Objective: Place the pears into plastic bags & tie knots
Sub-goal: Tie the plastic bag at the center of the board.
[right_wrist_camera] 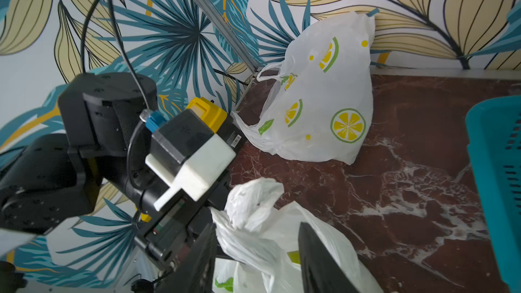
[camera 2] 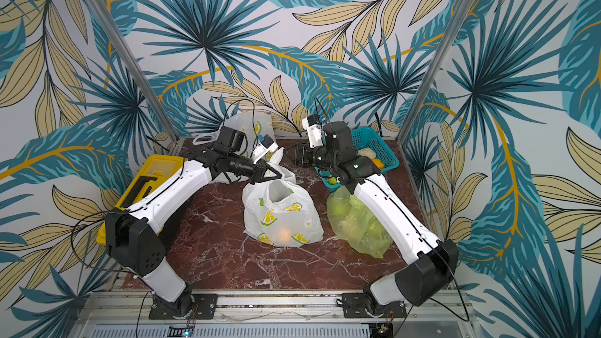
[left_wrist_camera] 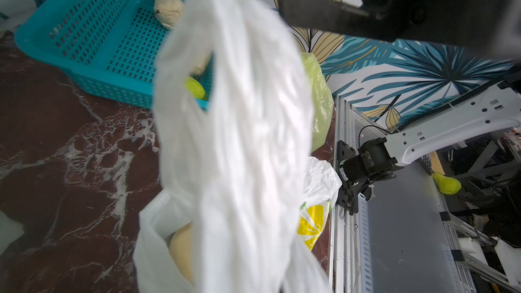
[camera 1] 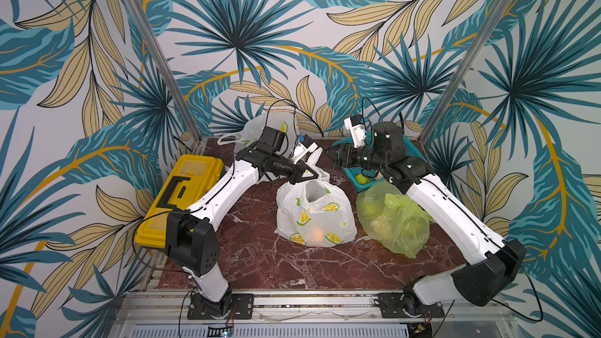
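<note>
Top views are showing left tool (camera 1: 310, 174) clamping handles (camera 1: 314, 157) of the untied white bag (camera 1: 318, 219) mid-table, right tool (camera 1: 329, 152) open beside; green bag (camera 1: 393, 219) is lying filled, pears (camera 2: 367, 154) are waiting in the basket (camera 2: 374, 139).

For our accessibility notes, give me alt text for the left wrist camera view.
A white plastic bag's looped handle stretches across the middle, a pale pear inside its bag. Behind, a teal basket holds a cream pear and a green pear on a red marble table.
</note>
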Robot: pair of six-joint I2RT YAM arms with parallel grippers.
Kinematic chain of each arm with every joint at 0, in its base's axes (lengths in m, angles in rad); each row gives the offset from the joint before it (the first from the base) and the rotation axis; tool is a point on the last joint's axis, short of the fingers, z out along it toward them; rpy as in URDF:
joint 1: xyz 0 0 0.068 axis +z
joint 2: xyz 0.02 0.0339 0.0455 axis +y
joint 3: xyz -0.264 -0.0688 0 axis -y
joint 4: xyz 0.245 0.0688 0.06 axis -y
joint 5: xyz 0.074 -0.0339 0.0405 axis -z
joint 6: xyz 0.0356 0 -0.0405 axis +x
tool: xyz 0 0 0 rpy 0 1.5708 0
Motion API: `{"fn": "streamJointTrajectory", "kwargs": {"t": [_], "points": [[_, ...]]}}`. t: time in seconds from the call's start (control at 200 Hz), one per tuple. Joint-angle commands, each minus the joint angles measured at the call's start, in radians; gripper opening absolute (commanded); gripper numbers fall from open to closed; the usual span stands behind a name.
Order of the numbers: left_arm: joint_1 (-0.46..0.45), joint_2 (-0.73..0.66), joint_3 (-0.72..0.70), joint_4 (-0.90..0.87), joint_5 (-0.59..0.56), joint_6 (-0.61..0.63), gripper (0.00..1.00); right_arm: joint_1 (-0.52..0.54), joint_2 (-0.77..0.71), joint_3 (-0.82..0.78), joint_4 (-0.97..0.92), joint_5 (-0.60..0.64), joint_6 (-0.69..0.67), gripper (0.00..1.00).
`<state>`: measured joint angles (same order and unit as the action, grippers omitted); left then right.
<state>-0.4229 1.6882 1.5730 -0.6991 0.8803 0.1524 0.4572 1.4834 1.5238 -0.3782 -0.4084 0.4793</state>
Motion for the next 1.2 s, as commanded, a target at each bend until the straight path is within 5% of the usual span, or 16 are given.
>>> {"fn": "streamJointTrajectory", "kwargs": {"t": [0.0, 0.386, 0.616, 0.706, 0.991, 1.197], "points": [[-0.014, -0.024, 0.032, 0.0, -0.061, 0.007, 0.0, 0.01, 0.037, 0.005, 0.017, -0.032, 0.215, 0.48], [-0.038, -0.026, 0.03, 0.0, -0.086, 0.027, 0.0, 0.038, 0.16, 0.135, -0.064, -0.007, 0.29, 0.47], [-0.033, -0.064, 0.007, 0.001, -0.105, 0.026, 0.0, 0.026, 0.111, 0.031, 0.06, 0.038, 0.28, 0.08], [-0.014, -0.077, -0.015, 0.001, -0.102, 0.011, 0.01, 0.025, 0.039, -0.051, 0.149, 0.069, 0.238, 0.0], [0.005, -0.069, -0.034, 0.001, -0.019, -0.022, 0.17, 0.024, -0.12, -0.206, 0.291, 0.064, 0.172, 0.0], [0.011, -0.054, -0.034, 0.001, -0.003, -0.028, 0.09, 0.023, -0.165, -0.229, 0.279, 0.034, 0.136, 0.0]]}}
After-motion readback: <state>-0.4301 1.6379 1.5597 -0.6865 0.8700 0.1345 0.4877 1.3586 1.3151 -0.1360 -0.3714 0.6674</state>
